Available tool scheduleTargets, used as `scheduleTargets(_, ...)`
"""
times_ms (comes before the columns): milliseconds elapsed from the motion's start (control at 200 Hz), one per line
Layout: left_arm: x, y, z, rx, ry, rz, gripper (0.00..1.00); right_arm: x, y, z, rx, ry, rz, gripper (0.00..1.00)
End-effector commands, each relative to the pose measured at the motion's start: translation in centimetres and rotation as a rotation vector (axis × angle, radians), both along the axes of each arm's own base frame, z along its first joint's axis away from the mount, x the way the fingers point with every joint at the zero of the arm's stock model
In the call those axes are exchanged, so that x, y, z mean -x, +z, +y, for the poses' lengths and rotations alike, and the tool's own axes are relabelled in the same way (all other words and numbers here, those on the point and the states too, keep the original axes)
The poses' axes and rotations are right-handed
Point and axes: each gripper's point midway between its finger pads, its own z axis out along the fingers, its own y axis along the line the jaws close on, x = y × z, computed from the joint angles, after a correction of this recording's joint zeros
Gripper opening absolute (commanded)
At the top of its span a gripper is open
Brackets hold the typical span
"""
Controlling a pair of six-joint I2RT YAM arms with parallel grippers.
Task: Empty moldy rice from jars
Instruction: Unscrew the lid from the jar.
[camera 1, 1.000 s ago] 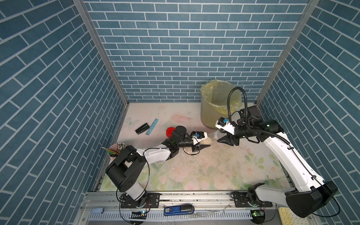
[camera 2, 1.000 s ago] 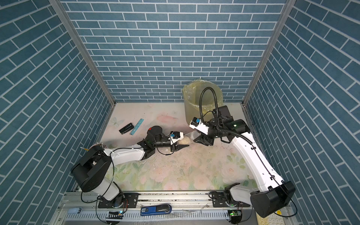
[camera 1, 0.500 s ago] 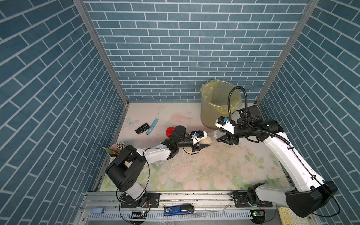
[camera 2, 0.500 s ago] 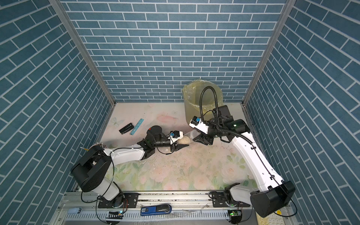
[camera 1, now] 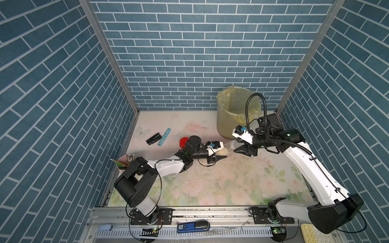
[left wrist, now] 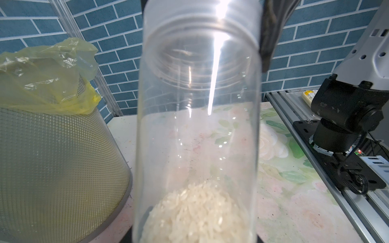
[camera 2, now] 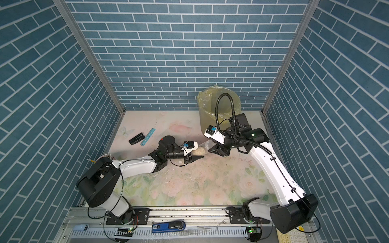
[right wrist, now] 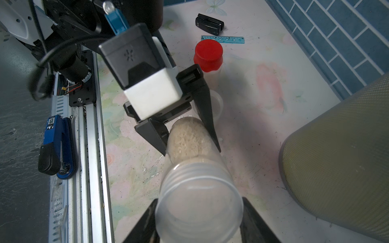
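**A:** What has moved since a second ago?

**B:** Very little. The right gripper [camera 1: 237, 146] has crept a shade toward the left gripper [camera 1: 220, 153]. The left arm sits where it was, and neither grip has altered.

**A:** Both clenched, then?

**B:** Yes. The right one's fingers [right wrist: 254, 225] pinch the jar's open mouth from both sides. The left one's fingers [right wrist: 205, 109] clamp the closed end of the same jar [left wrist: 197, 130], which lies on its side and runs from one pair of fingers to the other.

**A:** And the rice?

**B:** The moldy rice [right wrist: 189, 138] is heaped inside the jar, right between the left fingers and well short of the mouth. I see none of it outside that jar.

**A:** Is the lid off yet?

**B:** Yes, the threaded mouth is open. With so small a shift and both grips firm, I'd judge this is past the uncapping step, not yet at the pouring.

**A:** Where would it be tipped?

**B:** The bin [camera 1: 229, 126], lined with a yellow bag, stands just beyond the right fingers.

**A:** Anything else waiting?

**B:** Behind the left gripper stands the red-capped jar [right wrist: 208, 54], cap on. Just beside one left finger is a clear round thing [right wrist: 217, 103], half hidden, perhaps another jar. So most of the task looks to be ahead.
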Motion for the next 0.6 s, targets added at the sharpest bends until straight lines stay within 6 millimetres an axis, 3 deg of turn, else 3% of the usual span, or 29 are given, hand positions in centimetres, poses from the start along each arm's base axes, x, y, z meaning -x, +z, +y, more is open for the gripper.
scheduleTargets(0, -1.77, 0.53, 0.36, 0.019, 0.065, 0.027, 0.00, 0.13, -0.33, -0.25, 0.019, -0.005, 0.009, 0.55)
scheduleTargets(70, -1.71, 0.60, 0.38, 0.020, 0.064, 0.028, 0.00, 0.09, -0.39, -0.23, 0.023, -0.007, 0.014, 0.76)
scheduleTargets(305, -1.66, 0.63, 0.41, 0.019, 0.062, 0.026, 0.00, -0.13, -0.43, -0.23, 0.023, -0.012, 0.004, 0.82)
scheduleTargets(345, -1.61, 0.63, 0.36, 0.020, 0.061, 0.028, 0.00, -0.30, -0.47, -0.33, 0.028, -0.022, 0.004, 0.98)
scheduleTargets(595, -1.65, 0.62, 0.39, 0.018, 0.064, 0.024, 0.00, -0.23, 0.28, -0.85, 0.034, -0.043, -0.035, 0.98)
